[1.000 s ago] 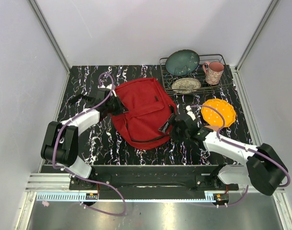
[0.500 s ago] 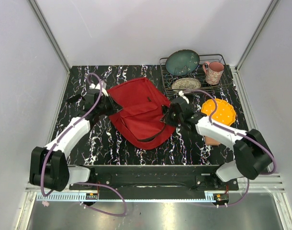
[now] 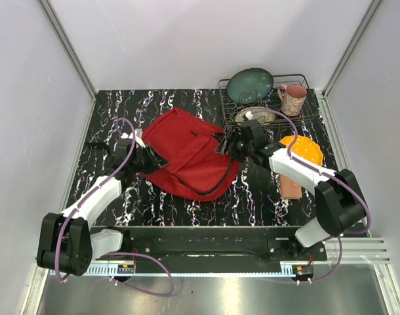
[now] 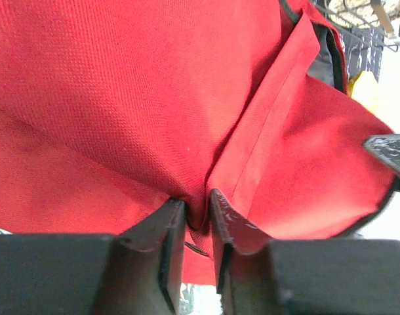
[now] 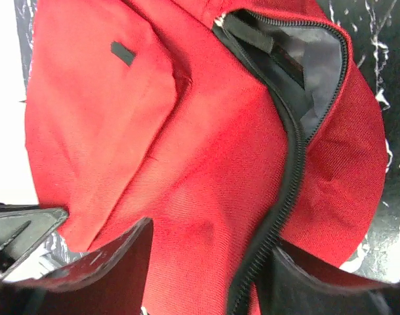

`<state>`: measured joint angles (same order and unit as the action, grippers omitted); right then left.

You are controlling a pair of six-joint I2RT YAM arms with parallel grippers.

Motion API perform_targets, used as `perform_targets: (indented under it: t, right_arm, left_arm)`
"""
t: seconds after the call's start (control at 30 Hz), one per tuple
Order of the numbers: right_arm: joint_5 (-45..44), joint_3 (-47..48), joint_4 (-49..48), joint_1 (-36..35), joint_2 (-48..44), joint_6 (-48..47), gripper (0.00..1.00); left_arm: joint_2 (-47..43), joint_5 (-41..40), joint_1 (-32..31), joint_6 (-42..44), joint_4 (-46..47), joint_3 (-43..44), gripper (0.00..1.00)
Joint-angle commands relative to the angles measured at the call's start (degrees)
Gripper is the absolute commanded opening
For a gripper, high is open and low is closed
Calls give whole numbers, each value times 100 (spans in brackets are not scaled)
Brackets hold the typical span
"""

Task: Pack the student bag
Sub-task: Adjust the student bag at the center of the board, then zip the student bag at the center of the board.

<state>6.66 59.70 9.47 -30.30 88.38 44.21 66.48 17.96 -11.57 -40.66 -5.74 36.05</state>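
The student bag (image 3: pixel 187 154), red with a black zip, lies crumpled in the middle of the marbled table. My left gripper (image 3: pixel 151 159) is at its left edge, and in the left wrist view my left gripper (image 4: pixel 198 210) is shut on a pinched fold of the bag's red fabric (image 4: pixel 154 98). My right gripper (image 3: pixel 227 146) is at the bag's far right corner. In the right wrist view my right gripper (image 5: pixel 210 256) stands open over the red cloth (image 5: pixel 121 131), its right finger tucked under the zip edge (image 5: pixel 288 184). The zip gapes, showing grey lining (image 5: pixel 315 72).
A wire rack (image 3: pixel 310 111) at the back right holds a teal bowl (image 3: pixel 249 85), a pink mug (image 3: pixel 292 98) and a patterned plate (image 3: pixel 254 116). An orange dotted plate (image 3: pixel 301 152) and a flat brown item (image 3: pixel 290 187) lie right of the bag, under my right arm.
The bag has shifted and flattened toward the far left. My left gripper drew back left with the fabric. My right gripper moved to the far corner, closed, then opened again.
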Motion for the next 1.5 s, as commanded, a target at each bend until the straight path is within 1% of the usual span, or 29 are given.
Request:
perform_targets:
  t: [0.0,0.03,0.07,0.1,0.13,0.17,0.2,0.27,0.3,0.33,0.43,0.47,0.5,0.53,0.57,0.6,0.63,0.67,0.7,0.73,0.77,0.83,0.9,0.97,1.13,1.23,1.4,1.47]
  right_arm:
    - [460,-712,-481,-2,-504,263,69]
    - [355,-1071,-482,-2,-854,412,71]
    - [276,-1231,-429,-2,-1057,474,75]
    - [188,-1372,-272,-2,-1286,510,76]
    - [-39,-1608,-166,-2,-1758,580,78]
    - [-163,-1698,-17,-2,-2015,607,79]
    - [-225,-1812,202,-2,-2496,537,79]
    - [-296,-1883,379,-2,-2894,528,79]
    - [-279,-1866,493,-10,-3062,493,79]
    - [-105,-1866,485,-37,-3333,432,78]
    - [194,-1752,433,-203,-3494,440,73]
    - [248,-1699,406,-291,-3433,431,71]
    - [275,-1568,363,-422,-3215,422,67]
    - [249,-1480,345,-580,-3048,353,65]
    - [188,-1375,318,-982,-2872,317,64]
    - [109,-1165,292,-1186,-2670,291,62]
    - [-66,-1058,283,-1371,-2276,264,57]
    - [-155,-961,248,-1695,-2081,290,55]
    - [-217,-804,170,-1811,-1905,316,52]
    - [-313,-750,73,-1943,-1616,369,44]
    - [-349,-715,-58,-2049,-1483,404,41]
    - [-437,-583,-463,-2365,-1097,518,36]
    - [-612,-286,-491,-2645,-658,589,33]
    - [-928,-83,-403,-2778,-419,537,33]
    - [-1192,296,-579,-2902,90,440,33]
    - [-1552,568,-289,-2937,380,510,33]
    - [-1693,779,-166,-2972,663,633,33]
    - [-1931,858,27,-3016,777,712,33]
  left_arm:
    - [-126,604,-12,-231,556,-177,30]
    - [-83,665,-3,-214,556,-178,34]
    - [-74,683,-12,-196,556,-169,39]
    - [-21,683,-12,-188,556,-151,42]
    - [-12,709,-12,-179,556,-143,42]
    - [5,718,-12,-179,556,-125,42]
    - [32,744,-3,-170,556,-107,43]
    - [58,753,-12,-144,556,-72,46]
    - [84,762,-3,-135,556,-55,52]
    - [93,771,-12,-135,556,-46,54]
    - [190,771,-12,-91,547,24,56]
    - [208,771,-12,-65,539,51,55]
    - [251,771,-12,-47,539,60,53]
    - [269,762,-12,-38,539,68,47]
    - [278,762,-12,-38,547,95,43]
    - [304,771,-20,-38,556,104,40]
    - [296,797,-12,-29,556,112,33]
    - [304,797,-12,-21,565,147,31]
    - [313,815,-12,-20,556,165,29]
    - [313,841,-12,14,547,191,28]
    - [339,859,-20,32,530,252,27]
    - [418,1016,-12,76,530,306,27]
    - [471,1096,-12,76,547,358,27]
    - [489,1166,-12,111,521,393,27]
    - [445,1193,-12,234,389,403,29]
    - [445,1237,-12,252,337,420,29]
    - [375,1281,-12,252,301,490,30]
    - [366,1307,-12,252,258,551,31]
